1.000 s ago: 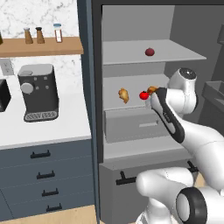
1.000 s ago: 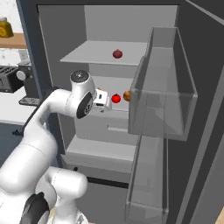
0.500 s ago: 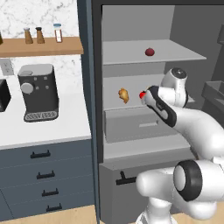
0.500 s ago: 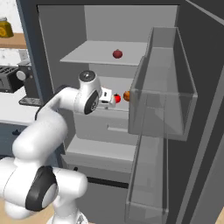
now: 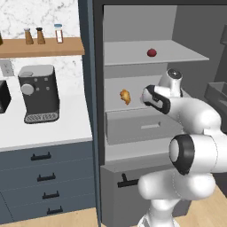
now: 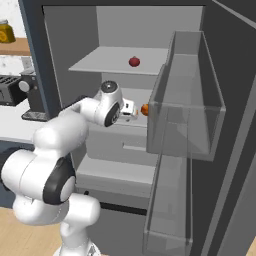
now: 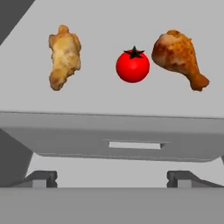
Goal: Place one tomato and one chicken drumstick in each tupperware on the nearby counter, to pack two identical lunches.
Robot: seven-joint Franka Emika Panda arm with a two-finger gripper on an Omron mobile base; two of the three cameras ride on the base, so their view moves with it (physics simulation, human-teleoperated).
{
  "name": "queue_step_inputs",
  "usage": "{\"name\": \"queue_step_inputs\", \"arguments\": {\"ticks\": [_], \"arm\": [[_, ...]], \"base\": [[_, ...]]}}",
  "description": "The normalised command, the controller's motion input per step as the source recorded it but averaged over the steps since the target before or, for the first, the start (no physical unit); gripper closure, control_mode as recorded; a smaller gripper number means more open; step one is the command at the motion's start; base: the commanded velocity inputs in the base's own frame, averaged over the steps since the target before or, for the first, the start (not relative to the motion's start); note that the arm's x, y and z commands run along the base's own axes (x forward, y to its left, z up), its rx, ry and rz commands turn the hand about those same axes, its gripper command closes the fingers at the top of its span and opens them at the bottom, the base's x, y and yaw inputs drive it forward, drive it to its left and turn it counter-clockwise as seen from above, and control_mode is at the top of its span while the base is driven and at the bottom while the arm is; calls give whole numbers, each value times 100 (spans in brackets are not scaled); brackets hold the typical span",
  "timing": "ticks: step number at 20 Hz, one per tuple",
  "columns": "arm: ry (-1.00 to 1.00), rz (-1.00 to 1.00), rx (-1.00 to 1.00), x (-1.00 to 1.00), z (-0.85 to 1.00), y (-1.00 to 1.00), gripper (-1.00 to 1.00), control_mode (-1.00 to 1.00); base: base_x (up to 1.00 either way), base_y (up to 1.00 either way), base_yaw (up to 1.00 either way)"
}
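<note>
Moving in toward the fridge shelf, nothing picked up yet.
The gripper (image 7: 112, 178) has moved forward; its fingers are spread and empty, while the tomato (image 7: 132, 65) lies between two chicken drumsticks (image 7: 179, 57) on the shelf (image 7: 109, 98).

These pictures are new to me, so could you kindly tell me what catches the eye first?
The bright red tomato on the grey fridge shelf stands out in the hand view, flanked by two golden chicken drumsticks. A second tomato sits alone on the shelf above. The gripper faces them from in front of their shelf.
</note>
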Motion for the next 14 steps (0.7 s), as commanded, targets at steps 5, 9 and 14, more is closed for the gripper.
{"name": "queue_step_inputs", "arguments": {"ticks": [5,9,14], "arm": [[-2,0,0,52,-24,-18,-100,-100],[0,0,0,49,-4,-27,-100,-100],[0,0,0,51,-12,-6,-100,-100]], "base": [[0,0,0],[0,0,0],[0,0,0]]}}
